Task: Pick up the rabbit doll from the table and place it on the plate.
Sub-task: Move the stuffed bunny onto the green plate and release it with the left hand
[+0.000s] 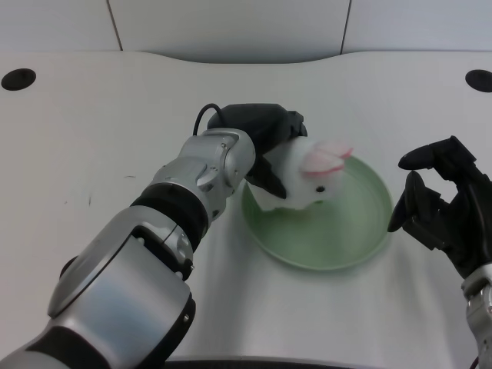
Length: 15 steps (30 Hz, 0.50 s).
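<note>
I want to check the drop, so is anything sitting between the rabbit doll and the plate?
Nothing visible. The left hand holds the rabbit doll over the left part of the green plate, and the plate surface that shows is bare.

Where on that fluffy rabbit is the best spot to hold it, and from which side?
Around its plump white body, coming from the picture's left, as the left hand grips the rabbit doll now. Likely best: the pink ears look thin and floppy, and the green plate lies to its right.

no readable txt, labels, brands, nos. or signs anywhere: none on the table, plate, doll or arms.
</note>
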Motion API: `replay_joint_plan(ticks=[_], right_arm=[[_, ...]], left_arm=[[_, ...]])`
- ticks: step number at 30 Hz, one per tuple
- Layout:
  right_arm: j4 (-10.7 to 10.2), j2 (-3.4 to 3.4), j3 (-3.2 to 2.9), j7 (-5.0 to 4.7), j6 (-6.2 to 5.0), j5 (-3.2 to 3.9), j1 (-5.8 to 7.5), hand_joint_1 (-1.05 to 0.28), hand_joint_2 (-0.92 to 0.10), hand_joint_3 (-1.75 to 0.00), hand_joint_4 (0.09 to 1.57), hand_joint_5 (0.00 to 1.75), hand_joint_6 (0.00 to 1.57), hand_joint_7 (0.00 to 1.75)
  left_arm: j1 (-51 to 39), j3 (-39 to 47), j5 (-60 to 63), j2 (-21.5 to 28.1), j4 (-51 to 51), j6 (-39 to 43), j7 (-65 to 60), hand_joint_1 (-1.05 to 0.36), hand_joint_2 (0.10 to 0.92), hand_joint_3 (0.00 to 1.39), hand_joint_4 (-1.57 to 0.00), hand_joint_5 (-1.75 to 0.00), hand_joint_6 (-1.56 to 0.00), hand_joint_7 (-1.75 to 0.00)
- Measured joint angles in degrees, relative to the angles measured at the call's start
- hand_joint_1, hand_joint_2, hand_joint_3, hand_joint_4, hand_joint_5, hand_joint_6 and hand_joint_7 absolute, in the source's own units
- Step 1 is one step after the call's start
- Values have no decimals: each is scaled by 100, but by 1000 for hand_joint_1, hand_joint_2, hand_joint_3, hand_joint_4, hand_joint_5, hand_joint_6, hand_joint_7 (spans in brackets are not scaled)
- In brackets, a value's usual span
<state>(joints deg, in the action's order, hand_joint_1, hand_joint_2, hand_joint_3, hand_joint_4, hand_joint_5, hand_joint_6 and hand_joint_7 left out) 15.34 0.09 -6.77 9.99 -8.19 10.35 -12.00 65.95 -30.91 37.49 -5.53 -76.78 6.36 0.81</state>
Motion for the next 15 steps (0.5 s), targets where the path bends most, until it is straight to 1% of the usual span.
replay_joint_plan(ticks=[2, 5, 6, 8, 10, 12, 15], right_arm=[[0, 0, -5, 26, 0, 15, 2, -160, -746, -1060, 804, 1746, 427, 1746], [0, 0, -12, 39, -1, 39, 2, -160, -744, -1062, 805, 1746, 428, 1746], [0, 0, -14, 37, -1, 44, 2, -175, -738, -1059, 799, 1746, 424, 1746], [0, 0, -15, 29, -1, 43, 2, -180, -739, -1058, 792, 1746, 416, 1746], [3, 0, -19, 36, -1, 53, 2, -186, -741, -1056, 791, 1746, 412, 1746], [17, 0, -26, 80, -15, 75, 2, -198, -737, -1052, 797, 1746, 416, 1746], [20, -1, -34, 84, -20, 74, 2, -179, -744, -1054, 799, 1746, 414, 1746]], left_arm=[[0, -49, 29, 4, 0, -24, 85, -730, 871, 7, -147, -59, -145, 0], [0, -75, 40, 5, 0, -50, 133, -740, 874, 5, -128, -53, -127, 0], [1, -80, 40, 5, 0, -72, 154, -790, 891, 12, -52, -21, -51, 1], [1, -94, 39, 12, -2, -160, 272, -836, 900, 13, -10, -4, -10, 1], [1, -98, 38, 27, -3, -238, 351, -869, 904, 11, -2, 0, -2, 1], [1, -94, 34, 53, -3, -296, 396, -895, 908, 11, 0, 1, 0, 1], [1, -78, 23, 97, -3, -333, 405, -909, 910, 9, 1, 1, 1, 1]])
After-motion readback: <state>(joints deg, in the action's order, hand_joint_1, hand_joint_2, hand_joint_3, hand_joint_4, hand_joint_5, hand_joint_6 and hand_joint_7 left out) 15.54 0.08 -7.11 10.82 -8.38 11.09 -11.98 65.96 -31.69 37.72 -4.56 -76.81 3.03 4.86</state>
